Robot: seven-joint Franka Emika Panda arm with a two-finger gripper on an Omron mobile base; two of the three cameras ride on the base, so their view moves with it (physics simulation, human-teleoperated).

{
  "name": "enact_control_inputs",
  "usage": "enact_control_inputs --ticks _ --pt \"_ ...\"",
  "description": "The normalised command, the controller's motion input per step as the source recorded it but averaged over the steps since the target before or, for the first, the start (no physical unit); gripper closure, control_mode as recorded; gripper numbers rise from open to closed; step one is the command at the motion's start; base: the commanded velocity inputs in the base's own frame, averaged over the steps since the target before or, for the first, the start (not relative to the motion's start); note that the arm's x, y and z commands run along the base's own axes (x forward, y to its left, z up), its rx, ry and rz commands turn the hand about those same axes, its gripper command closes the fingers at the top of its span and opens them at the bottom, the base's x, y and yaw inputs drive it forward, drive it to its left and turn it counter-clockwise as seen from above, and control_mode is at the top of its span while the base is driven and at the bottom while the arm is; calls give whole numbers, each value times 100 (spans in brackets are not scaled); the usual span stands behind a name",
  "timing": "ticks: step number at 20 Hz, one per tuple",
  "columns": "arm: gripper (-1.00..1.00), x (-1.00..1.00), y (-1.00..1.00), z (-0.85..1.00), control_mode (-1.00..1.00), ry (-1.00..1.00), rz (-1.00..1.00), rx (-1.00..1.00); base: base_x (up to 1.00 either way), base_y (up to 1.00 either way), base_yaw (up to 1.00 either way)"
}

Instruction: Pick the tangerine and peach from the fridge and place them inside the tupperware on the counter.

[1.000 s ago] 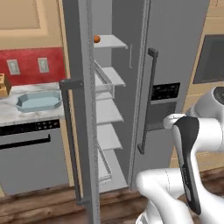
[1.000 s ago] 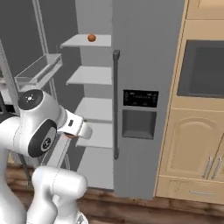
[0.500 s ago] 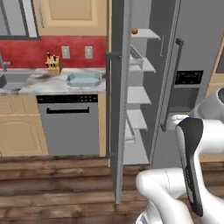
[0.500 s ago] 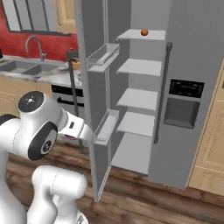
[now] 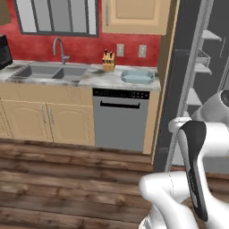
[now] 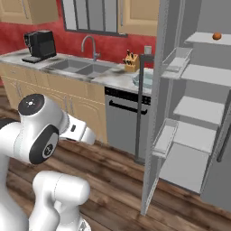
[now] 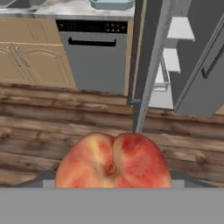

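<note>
A red and yellow peach (image 7: 113,162) sits right in front of the hand camera, above the wood floor, and my gripper (image 7: 113,178) is shut on it, its fingertips hidden behind the fruit. The small orange tangerine (image 6: 217,36) lies on the top shelf of the open fridge (image 6: 196,73), whose grey door edge (image 5: 178,94) stands at the right. The pale blue-green tupperware (image 5: 137,76) rests on the marbled counter (image 5: 96,77) beside the fridge and also shows at the hand view's top (image 7: 111,4).
A grey dishwasher (image 5: 121,118) stands under the counter below the tupperware. A knife block (image 5: 108,62) and a steel sink (image 5: 56,71) with a tap are to its left, and a coffee machine (image 6: 38,45) farther left. The open fridge door (image 7: 148,61) juts toward me.
The whole picture has shifted: the base has turned left, away from the fridge shelves toward the counter, dishwasher and sink. The tangerine stays on its shelf.
</note>
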Motion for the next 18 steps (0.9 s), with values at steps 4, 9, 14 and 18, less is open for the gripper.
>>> enact_control_inputs --ticks 4,9,14,18 --pt "100 0 0 0 100 0 0 0 72 83 0" --pt "100 0 0 0 100 0 0 0 86 80 -6" --pt "100 0 0 0 100 0 0 0 100 29 -30" --pt "100 0 0 0 100 0 0 0 91 9 -49"
